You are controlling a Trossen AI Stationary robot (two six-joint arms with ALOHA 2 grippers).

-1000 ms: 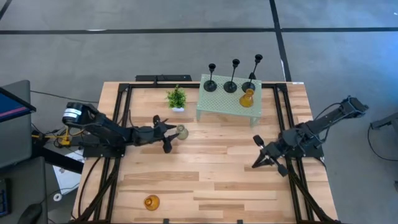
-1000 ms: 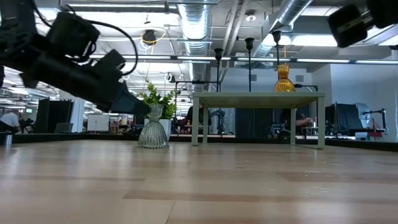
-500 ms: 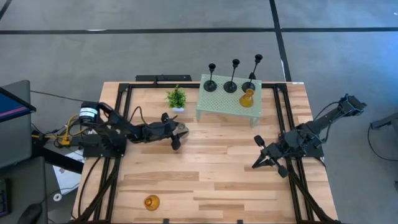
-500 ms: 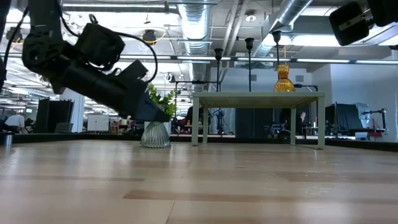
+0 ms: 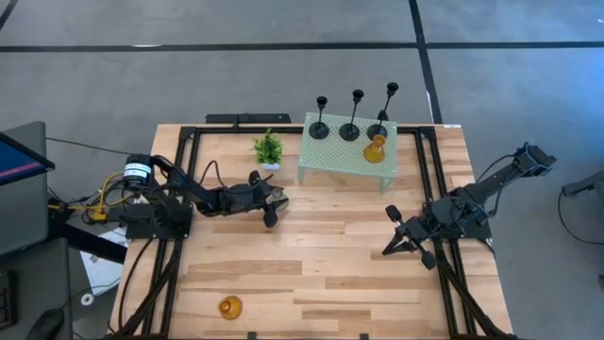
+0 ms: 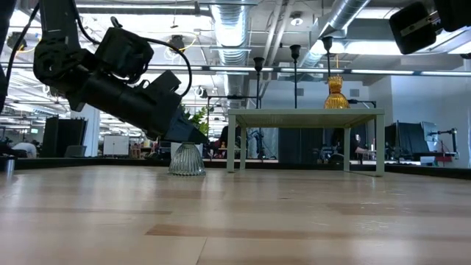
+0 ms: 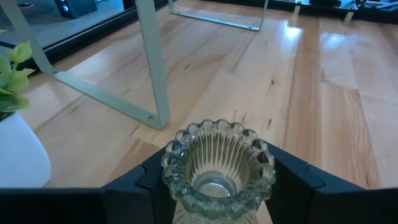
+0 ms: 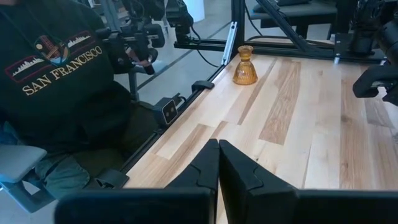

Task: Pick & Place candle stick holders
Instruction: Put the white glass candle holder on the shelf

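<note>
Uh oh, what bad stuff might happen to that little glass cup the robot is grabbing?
1. The left tool sits around the clear glass holder, low on the table. The ribbed glass may slip when the fingers close, and tip over.
2. The potted plant and the green stand are near. A wide swing might bump them.
3. The stand already carries three black holders and an amber holder, so setting this one there could knock something.
</note>
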